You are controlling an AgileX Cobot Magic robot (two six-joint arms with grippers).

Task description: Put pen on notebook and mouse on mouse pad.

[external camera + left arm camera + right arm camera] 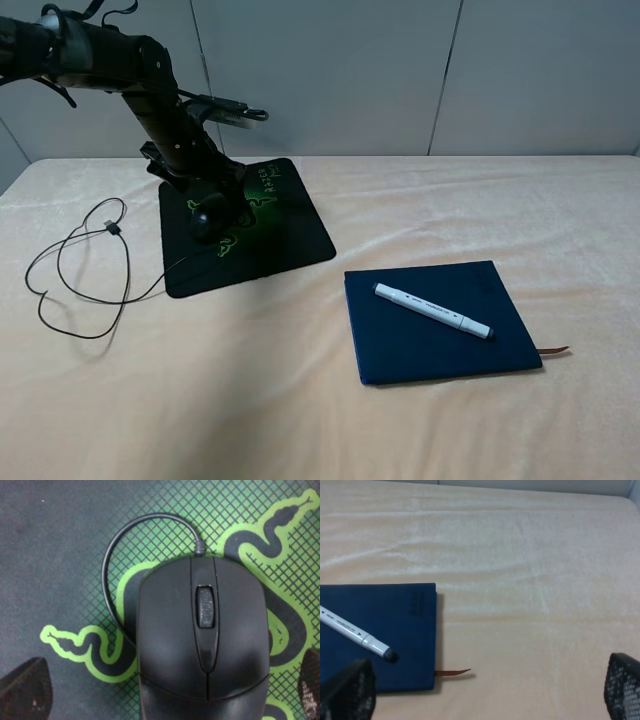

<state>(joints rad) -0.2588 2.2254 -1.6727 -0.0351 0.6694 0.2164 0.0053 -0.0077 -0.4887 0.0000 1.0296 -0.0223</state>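
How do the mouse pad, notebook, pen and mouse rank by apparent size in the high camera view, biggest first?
1. mouse pad and notebook, too alike to separate
2. pen
3. mouse, partly hidden under the left gripper, so unsure

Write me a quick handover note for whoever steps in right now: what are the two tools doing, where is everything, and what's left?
Left tool: open, straddling the mouse, not gripping it.
Right tool: open, empty, above the table near the notebook.
Mouse sits on the mouse pad, its cable trailing onto the table.
Pen lies across the notebook.
Done: both placements look complete.
Left: lift the left arm clear.
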